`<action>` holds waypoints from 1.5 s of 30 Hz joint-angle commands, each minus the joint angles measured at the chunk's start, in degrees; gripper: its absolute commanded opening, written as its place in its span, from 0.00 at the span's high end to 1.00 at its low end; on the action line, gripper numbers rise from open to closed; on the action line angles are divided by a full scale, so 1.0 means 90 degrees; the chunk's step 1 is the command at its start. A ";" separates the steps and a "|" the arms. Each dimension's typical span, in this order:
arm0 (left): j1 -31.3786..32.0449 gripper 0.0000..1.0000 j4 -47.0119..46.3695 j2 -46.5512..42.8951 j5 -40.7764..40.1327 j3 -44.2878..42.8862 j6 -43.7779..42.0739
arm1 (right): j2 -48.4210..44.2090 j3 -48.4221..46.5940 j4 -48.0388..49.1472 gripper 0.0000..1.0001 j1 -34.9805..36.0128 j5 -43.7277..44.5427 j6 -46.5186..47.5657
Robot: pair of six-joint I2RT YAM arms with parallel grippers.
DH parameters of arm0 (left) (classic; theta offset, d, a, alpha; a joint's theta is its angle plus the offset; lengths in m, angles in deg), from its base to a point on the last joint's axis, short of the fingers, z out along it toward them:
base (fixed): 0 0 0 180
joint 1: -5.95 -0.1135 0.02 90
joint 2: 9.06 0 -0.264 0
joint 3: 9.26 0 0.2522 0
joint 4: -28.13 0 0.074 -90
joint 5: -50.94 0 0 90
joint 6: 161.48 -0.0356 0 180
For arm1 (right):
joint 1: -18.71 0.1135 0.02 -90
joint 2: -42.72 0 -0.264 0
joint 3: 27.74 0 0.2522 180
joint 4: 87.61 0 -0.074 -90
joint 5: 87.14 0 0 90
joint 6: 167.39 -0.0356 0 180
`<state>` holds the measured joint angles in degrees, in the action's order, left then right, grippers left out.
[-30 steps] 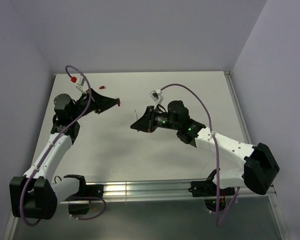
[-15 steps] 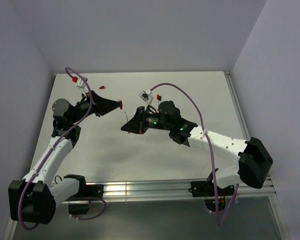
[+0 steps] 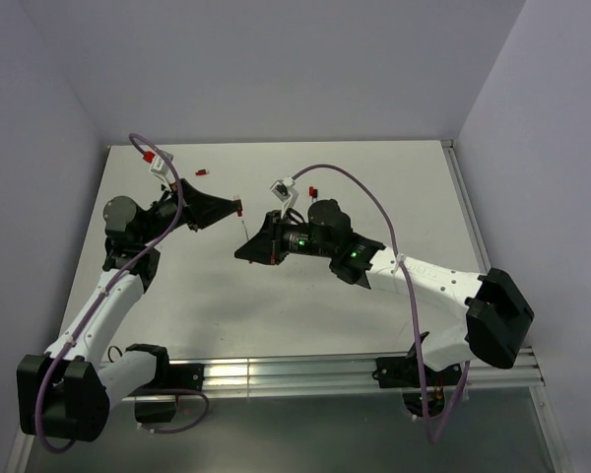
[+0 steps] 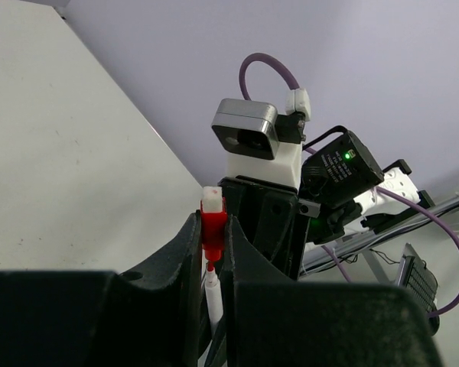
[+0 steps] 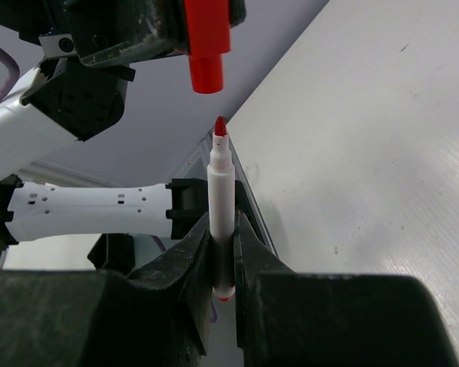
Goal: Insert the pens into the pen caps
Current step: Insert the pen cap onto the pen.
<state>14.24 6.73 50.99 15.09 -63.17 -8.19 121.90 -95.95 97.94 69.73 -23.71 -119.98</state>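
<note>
1. The left end effector (image 4: 212,233) is clamped on a red pen cap (image 4: 212,228). The cap sits between the two fingertips, and a short length of it sticks out past them.
2. The right end effector (image 5: 223,241) is clamped on a pen (image 5: 221,195). It grips the white barrel near the back end, so most of the barrel and the red tip stand out beyond the fingers.
3. In the top view both arms are raised over the middle of the table (image 3: 394,168). Their end effectors face each other, left (image 3: 232,207) and right (image 3: 242,248).
4. In the right wrist view the pen's red tip points at the open end of the cap (image 5: 207,46). A small gap separates them, and the tip sits slightly to one side of the cap's axis.
5. In the left wrist view the pen (image 4: 212,294) shows just beneath the cap, roughly in line with it.
6. One loose red cap (image 3: 202,172) lies on the table's far left, and a second loose red cap (image 3: 313,191) lies near the far middle. Both are well apart from the end effectors.
</note>
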 commanded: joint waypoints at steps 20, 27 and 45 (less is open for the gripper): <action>0.0143 1.00 -0.0117 -0.0042 0.0165 -0.0061 -0.0147 | -0.0028 -0.0404 0.0188 1.00 0.0073 0.0159 0.0054; 0.0250 1.00 -0.0010 -0.0042 0.0214 -0.0071 -0.0245 | -0.0096 -0.0443 0.0032 1.00 0.0073 0.0276 0.0152; 0.0397 1.00 -0.0281 -0.0354 0.0321 0.0299 -0.0032 | -0.0331 -0.0336 -0.0105 1.00 -0.0035 0.0569 0.0230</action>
<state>16.91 8.20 50.33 15.03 -62.29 -10.09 121.15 -96.78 94.60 69.93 -21.15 -118.60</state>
